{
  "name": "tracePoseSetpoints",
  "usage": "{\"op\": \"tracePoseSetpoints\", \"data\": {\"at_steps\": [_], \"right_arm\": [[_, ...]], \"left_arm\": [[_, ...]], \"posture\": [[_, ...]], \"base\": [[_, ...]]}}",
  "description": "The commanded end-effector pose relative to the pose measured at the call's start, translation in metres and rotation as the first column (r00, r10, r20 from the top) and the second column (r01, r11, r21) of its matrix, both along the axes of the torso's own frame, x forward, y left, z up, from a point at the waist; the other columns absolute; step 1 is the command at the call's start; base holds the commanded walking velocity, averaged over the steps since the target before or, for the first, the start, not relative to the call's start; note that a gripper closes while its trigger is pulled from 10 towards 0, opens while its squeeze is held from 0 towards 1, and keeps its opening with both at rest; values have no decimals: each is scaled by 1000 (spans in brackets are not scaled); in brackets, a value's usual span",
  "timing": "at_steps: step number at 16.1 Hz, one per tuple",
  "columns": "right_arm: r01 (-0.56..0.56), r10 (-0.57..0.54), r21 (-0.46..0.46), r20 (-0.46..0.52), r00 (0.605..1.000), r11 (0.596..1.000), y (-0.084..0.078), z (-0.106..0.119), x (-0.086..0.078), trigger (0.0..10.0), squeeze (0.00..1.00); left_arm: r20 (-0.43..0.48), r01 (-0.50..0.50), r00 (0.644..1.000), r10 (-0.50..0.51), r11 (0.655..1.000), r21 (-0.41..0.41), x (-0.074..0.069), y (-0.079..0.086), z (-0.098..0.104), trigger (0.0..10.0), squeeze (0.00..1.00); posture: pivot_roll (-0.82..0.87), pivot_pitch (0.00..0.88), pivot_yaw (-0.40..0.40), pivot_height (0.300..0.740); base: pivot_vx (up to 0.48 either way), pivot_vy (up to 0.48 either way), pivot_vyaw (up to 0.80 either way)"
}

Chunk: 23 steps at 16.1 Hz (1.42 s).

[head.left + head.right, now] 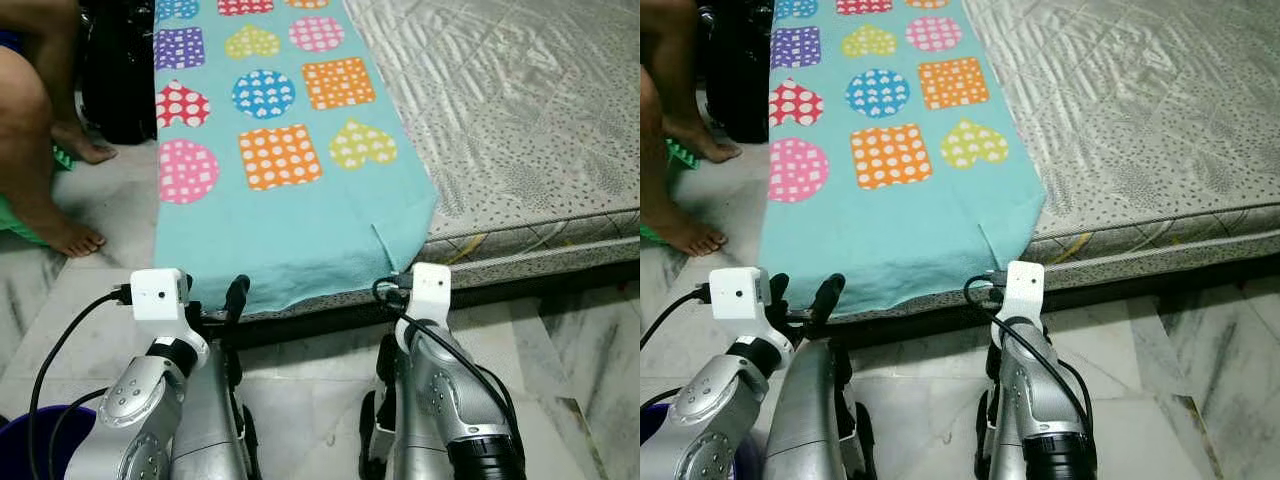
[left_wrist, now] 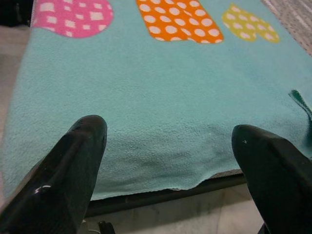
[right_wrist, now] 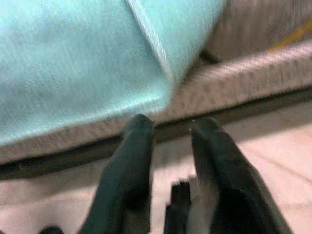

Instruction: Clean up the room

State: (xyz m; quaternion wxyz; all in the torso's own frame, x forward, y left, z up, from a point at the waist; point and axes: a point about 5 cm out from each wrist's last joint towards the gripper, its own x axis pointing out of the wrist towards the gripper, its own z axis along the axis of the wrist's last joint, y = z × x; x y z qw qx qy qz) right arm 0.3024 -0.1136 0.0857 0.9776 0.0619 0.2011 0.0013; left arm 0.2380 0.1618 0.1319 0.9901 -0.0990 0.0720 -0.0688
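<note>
Left wrist view shows the left gripper with its two black fingers spread wide, holding nothing. Just ahead of the fingertips lies the near edge of the blanket, turquoise with dotted shapes in pink, orange and yellow. This edge hangs a little over the side of the mattress, and under it a dark gap and the pale floor are seen.

From the head views, the right gripper is low, near the right corner of the blanket, where one small fold stands up. Its fingers are close together with a narrow gap, nothing between them; the tips point at the dark line below the mattress edge. This picture is blurred.

Farther from the grippers, the blanket runs away along the left part of the mattress, and the grey patterned mattress is bare on the right side. Left of the left gripper, beyond the blanket, a person's bare legs and feet stand on the floor. A purple bucket is beside the left arm, low down.
</note>
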Motion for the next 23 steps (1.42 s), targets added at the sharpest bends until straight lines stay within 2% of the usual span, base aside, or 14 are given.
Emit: {"op": "tracePoseSetpoints", "data": {"at_steps": [1,2,3,4,7,9,11,13,14,15,16,18,21,23], "right_arm": [[-36,33,42,83,996,998,6,15,4,10000,1000],[-101,90,86,124,988,991,14,23,5,10000,1000],[-237,209,175,163,964,956,30,32,2,10000,1000],[-272,240,206,169,956,940,35,34,0,10000,1000],[-270,238,160,195,951,949,35,35,-1,10000,1000],[-234,202,93,271,941,968,24,41,4,10000,1000],[-225,198,48,320,927,973,20,45,6,10000,1000],[-223,206,16,319,925,975,24,42,9,10000,1000],[-223,207,9,332,920,975,27,43,11,10000,769],[-226,217,-14,345,913,974,37,43,15,10000,0],[-229,223,-23,345,912,973,47,41,19,10000,0],[-289,279,-21,334,900,957,91,35,27,10000,0],[-322,320,-48,306,896,946,120,29,29,10000,0],[-296,318,-117,288,903,948,125,25,32,10000,0]], "left_arm": [[-17,-1,1000,1,1000,3,0,3,-4,10000,0],[-14,0,1000,0,1000,3,1,3,-4,10000,0],[-1,0,1000,0,1000,1,4,3,-2,10000,0],[5,1,1000,-1,1000,0,6,4,-2,10000,0],[53,25,998,-25,1000,8,14,-1,4,10000,0],[65,11,998,-11,1000,4,21,1,3,10000,0],[70,10,998,-11,1000,6,24,2,3,10000,0],[78,20,997,-21,1000,16,27,0,3,10000,0],[80,22,997,-23,1000,16,27,0,3,10000,0],[84,23,996,-24,1000,16,27,-1,3,10000,0],[88,23,996,-24,1000,16,27,-1,4,10000,0],[93,18,995,-20,1000,20,22,0,6,10000,0],[83,-2,997,-1,999,33,10,6,7,10000,0],[72,-17,997,14,999,39,3,9,6,10000,0]], "posture": [[55,243,16,540],[53,241,17,540],[44,234,21,540],[40,230,22,540],[26,210,30,540],[14,180,35,540],[11,170,36,540],[11,165,35,540],[12,165,35,540],[17,169,37,540],[29,178,38,540],[74,201,30,540],[118,231,16,540],[139,251,7,540]], "base": [[0,0,0],[0,0,0],[0,0,0],[0,0,0],[0,0,0],[0,0,0],[0,0,0],[0,0,0],[0,0,0],[0,0,0],[0,0,0],[0,0,0],[0,0,0],[0,0,0]]}}
